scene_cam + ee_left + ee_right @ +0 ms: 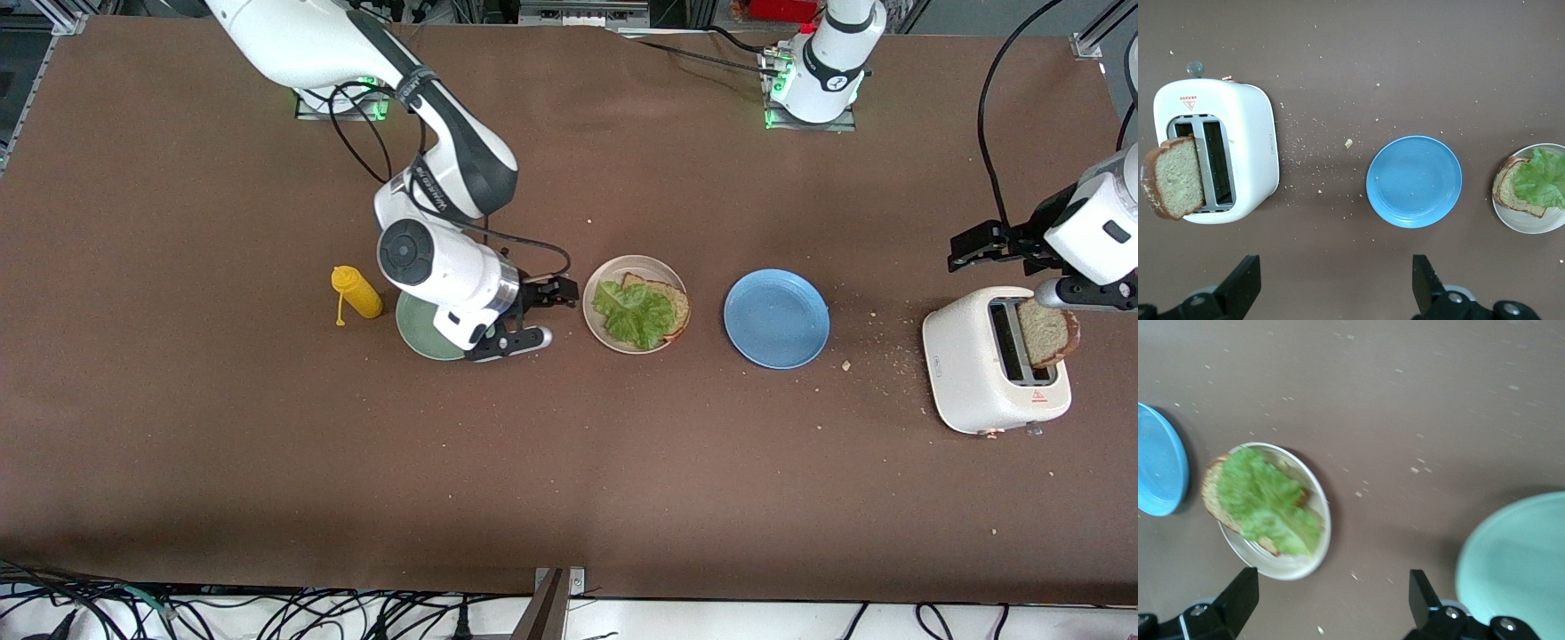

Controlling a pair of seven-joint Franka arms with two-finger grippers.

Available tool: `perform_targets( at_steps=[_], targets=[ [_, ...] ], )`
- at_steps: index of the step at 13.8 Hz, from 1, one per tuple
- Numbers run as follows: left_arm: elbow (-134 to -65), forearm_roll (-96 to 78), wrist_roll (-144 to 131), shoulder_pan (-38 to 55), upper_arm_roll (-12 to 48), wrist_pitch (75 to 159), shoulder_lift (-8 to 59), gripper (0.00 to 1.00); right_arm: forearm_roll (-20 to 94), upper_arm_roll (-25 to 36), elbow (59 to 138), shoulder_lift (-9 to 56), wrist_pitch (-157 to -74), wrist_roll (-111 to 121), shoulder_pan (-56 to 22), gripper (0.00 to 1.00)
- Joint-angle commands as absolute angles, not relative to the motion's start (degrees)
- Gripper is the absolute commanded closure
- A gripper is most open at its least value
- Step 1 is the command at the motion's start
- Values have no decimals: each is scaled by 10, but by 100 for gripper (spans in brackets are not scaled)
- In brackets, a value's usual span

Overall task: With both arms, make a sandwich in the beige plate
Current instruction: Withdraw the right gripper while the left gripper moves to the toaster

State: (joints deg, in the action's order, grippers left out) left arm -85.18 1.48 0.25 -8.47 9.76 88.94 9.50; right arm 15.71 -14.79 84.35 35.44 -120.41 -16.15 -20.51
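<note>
Second bread slice (1047, 332) leans out of toaster (987, 373); light, crumbly, pinch gently by crust. Left gripper (1335, 287) wide open, empty above it; right gripper (1331, 603) open, empty, between green plate (1518, 560) and beige plate (613, 267).

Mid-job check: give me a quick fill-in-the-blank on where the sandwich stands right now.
1. On the beige plate, the lettuce leaf lies on one slice of ____.
2. The second slice stands in the ____.
3. The plate between the beige plate and the toaster is ____.
4. The right gripper, open, hangs beside the ____ plate.

Missing words: bread; toaster; blue; beige
</note>
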Motion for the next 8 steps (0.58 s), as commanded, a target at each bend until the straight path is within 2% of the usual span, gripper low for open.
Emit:
perform_targets(
  at_steps=[1, 4, 8],
  targets=[
    [-839, 6, 4, -87, 98, 878, 100, 0, 129, -154, 924, 274, -1167, -97, -153, 0],
    [-838, 7, 4, -87, 98, 874, 100, 0, 89, -135, 947, 221, -1098, -54, -121, 0],
    [-838, 6, 4, -88, 98, 875, 101, 0, 76, -113, 961, 181, -1041, -21, -70, 0]
  ],
)
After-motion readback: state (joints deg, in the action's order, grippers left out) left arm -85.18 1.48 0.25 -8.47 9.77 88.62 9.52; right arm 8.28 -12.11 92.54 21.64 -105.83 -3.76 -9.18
